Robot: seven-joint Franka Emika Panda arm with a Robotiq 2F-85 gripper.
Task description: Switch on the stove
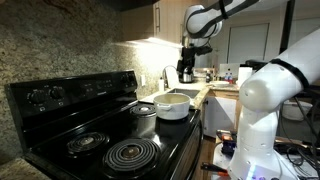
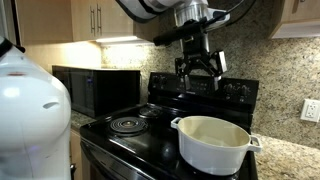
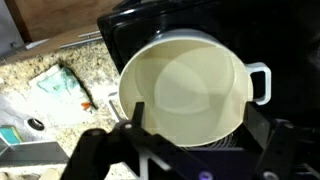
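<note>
The stove [image 1: 85, 118] is a glossy black range with coil burners [image 1: 132, 153] and a raised back panel of round knobs [image 2: 240, 92]. A white pot [image 2: 212, 140] with no lid stands on a front burner. In both exterior views my gripper [image 2: 198, 68] hangs in the air above the pot, higher than and in front of the knob panel, touching nothing. In the wrist view I look straight down into the pot [image 3: 185, 85], and my gripper [image 3: 196, 128] is open and empty, its two dark fingers [image 3: 135, 118] spread either side of the pot's near rim.
A black microwave [image 2: 95, 90] sits on the counter beside the stove. A granite counter [image 3: 60, 85] with small items and a sink area [image 1: 185, 92] lies past the pot. The robot's white base [image 1: 264, 161] stands close to the stove front. A wall outlet [image 2: 310, 110] is nearby.
</note>
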